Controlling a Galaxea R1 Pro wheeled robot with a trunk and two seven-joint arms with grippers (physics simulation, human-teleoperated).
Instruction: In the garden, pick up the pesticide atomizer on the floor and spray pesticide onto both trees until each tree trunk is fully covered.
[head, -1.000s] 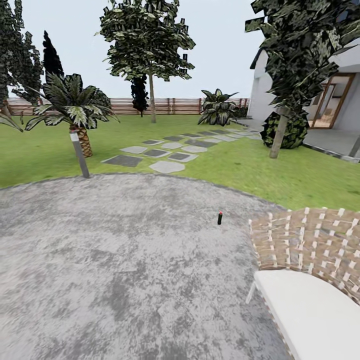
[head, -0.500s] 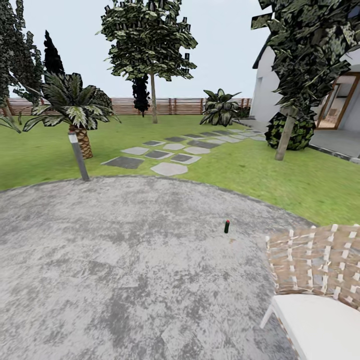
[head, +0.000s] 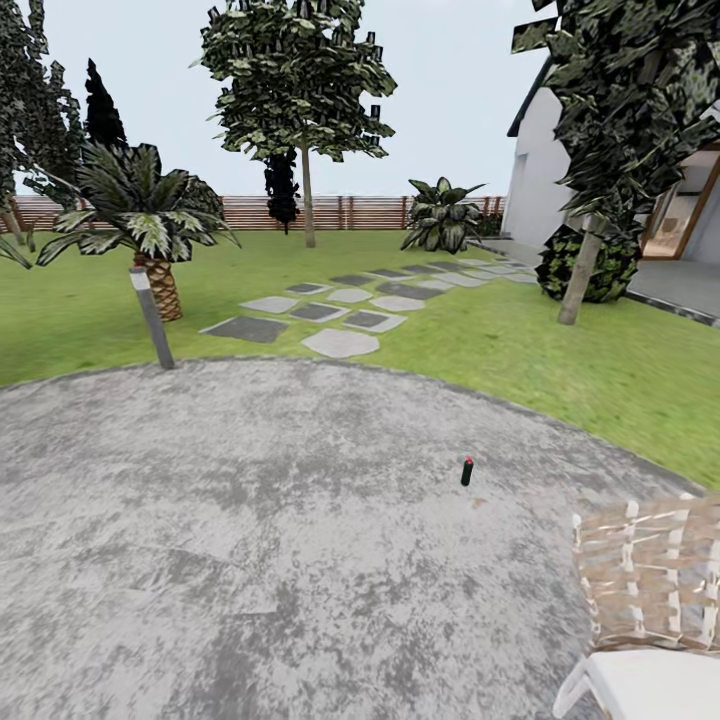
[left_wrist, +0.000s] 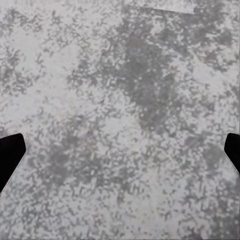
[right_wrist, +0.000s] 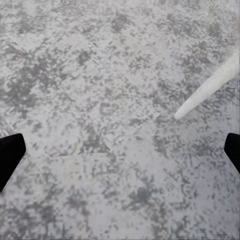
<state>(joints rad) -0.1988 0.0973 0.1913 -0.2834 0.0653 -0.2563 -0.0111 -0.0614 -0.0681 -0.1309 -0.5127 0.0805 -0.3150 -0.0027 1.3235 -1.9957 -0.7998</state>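
The pesticide atomizer (head: 466, 471) is a small dark green bottle with a red cap, standing upright on the grey paved round of the floor (head: 250, 520), right of centre in the head view. Two trees with bare pale trunks rise from the lawn: one far back (head: 307, 210) near the fence, one at the right (head: 579, 282) by the house. My left gripper (left_wrist: 120, 155) hangs open over mottled grey paving, its black fingertips (left_wrist: 10, 155) wide apart. The right gripper (right_wrist: 120, 155) is open too, over the same paving.
A woven chair with a white cushion (head: 650, 590) stands close at the lower right; a white bar (right_wrist: 210, 82), probably its leg, crosses the right wrist view. A slanted bollard (head: 152, 318) and short palm (head: 160, 285) stand left. Stepping stones (head: 340, 343) cross the lawn toward the slat fence (head: 360, 212).
The whole head view has shifted: the atomizer and chair have slid toward the lower right of the picture, so the camera has moved. Nothing in the scene has moved by itself.
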